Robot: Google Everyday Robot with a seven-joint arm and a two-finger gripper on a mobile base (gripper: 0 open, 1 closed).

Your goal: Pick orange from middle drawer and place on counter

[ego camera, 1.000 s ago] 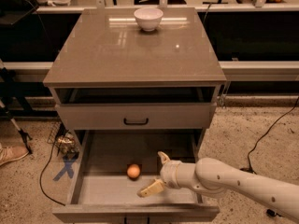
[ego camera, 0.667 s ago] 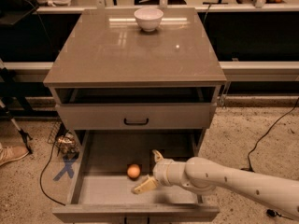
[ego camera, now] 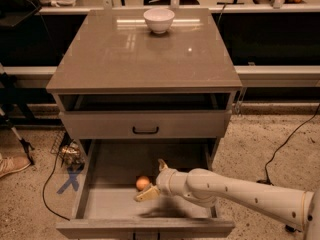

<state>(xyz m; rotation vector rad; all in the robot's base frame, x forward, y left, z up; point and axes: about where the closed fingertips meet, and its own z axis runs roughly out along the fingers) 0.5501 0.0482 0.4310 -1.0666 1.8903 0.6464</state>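
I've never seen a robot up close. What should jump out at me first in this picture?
A thick white robot arm reaches from the picture's lower right into the open grey drawer at the bottom, its gripper open right beside a small round orange. Above, a white bowl sits at the back of the glossy grey-brown counter.

Speckled floor (ego camera: 245, 149), pale ledge (ego camera: 280, 75) behind.

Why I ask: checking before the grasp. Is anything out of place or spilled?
Nothing spilled or damaged. Oddly, an orange lies loose in the open middle drawer, the gripper beside it, jaws open. The bowl sits upright on the counter.
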